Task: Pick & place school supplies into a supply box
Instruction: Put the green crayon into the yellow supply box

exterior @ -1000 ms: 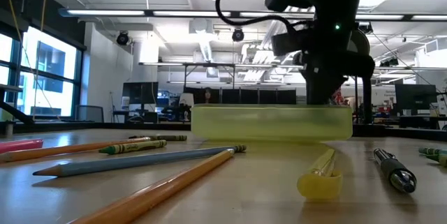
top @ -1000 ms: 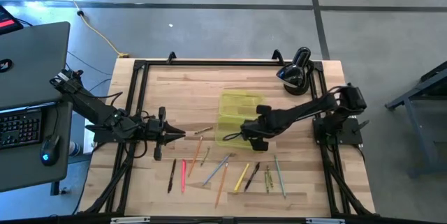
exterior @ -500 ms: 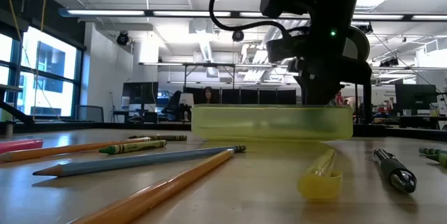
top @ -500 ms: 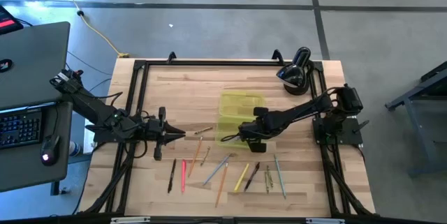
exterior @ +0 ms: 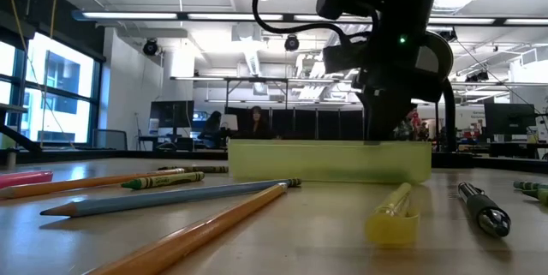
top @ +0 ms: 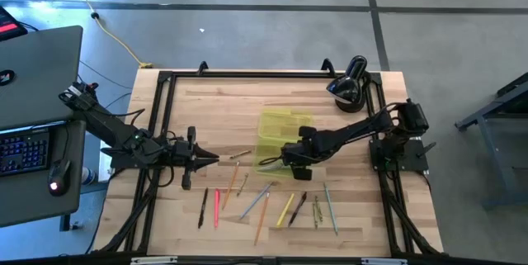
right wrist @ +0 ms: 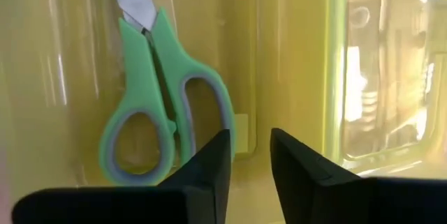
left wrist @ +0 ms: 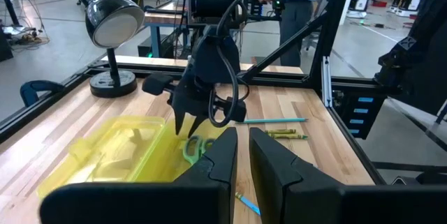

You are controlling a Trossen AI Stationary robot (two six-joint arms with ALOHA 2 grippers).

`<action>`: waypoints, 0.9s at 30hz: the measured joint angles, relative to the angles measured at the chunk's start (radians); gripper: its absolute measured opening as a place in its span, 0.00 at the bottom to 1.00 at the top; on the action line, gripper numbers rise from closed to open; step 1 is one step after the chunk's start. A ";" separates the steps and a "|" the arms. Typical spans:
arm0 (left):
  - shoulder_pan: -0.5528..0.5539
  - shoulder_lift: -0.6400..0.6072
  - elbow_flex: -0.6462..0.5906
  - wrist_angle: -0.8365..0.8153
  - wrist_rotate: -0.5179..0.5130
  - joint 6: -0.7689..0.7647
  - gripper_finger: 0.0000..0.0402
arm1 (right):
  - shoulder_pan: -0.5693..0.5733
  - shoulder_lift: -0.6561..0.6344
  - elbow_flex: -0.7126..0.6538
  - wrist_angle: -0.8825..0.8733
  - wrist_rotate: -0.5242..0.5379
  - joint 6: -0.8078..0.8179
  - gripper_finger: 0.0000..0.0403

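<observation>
The supply box [top: 275, 137] sits flat on the counter [top: 214, 104] near its centre, a translucent yellow-green case. The right gripper [top: 286, 160] hangs over the box's end at 6 o'clock, its arm reaching in from 3 o'clock. In the right wrist view the green-handled scissors [right wrist: 150, 88] lie flat on the box floor, just ahead of the right gripper [right wrist: 248, 155] and slightly to one side of it. The jaws stand parted by a narrow gap with nothing between them; the scissors are released and the fingers do not touch them. In the left wrist view the scissors [left wrist: 195, 146] show through the box wall [left wrist: 119, 155] directly below the right arm's fingertips [left wrist: 183, 121].

The left gripper [top: 206, 158] waits at 9 o'clock on the counter, pointing towards the box and well apart from it. In its own view the two fingers [left wrist: 225, 155] stand a little apart and grasp nothing.

The remaining pens and pencils [top: 264, 203] lie scattered on the counter at 6 o'clock of the box, none inside it as far as can be seen. In the low view an orange pencil [exterior: 193, 236], a grey-blue pencil [exterior: 163, 196] and a yellow pen [exterior: 392, 211] lie in front of the box [exterior: 330, 162].

A black desk lamp [top: 348, 79] stands at the counter's 1 o'clock corner.
</observation>
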 joint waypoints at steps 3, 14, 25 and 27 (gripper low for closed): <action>0.000 0.000 0.000 0.000 0.000 0.000 0.18 | 0.000 0.000 0.002 -0.001 0.000 0.002 0.22; 0.000 0.000 0.000 -0.001 0.000 0.001 0.18 | 0.001 -0.001 0.122 -0.004 -0.008 -0.002 0.22; 0.000 0.000 0.000 0.001 -0.014 0.001 0.18 | 0.021 -0.001 0.214 0.066 -0.132 -0.034 0.22; 0.000 0.001 0.000 0.000 0.009 -0.001 0.18 | 0.034 -0.001 0.214 0.083 -0.124 -0.040 0.22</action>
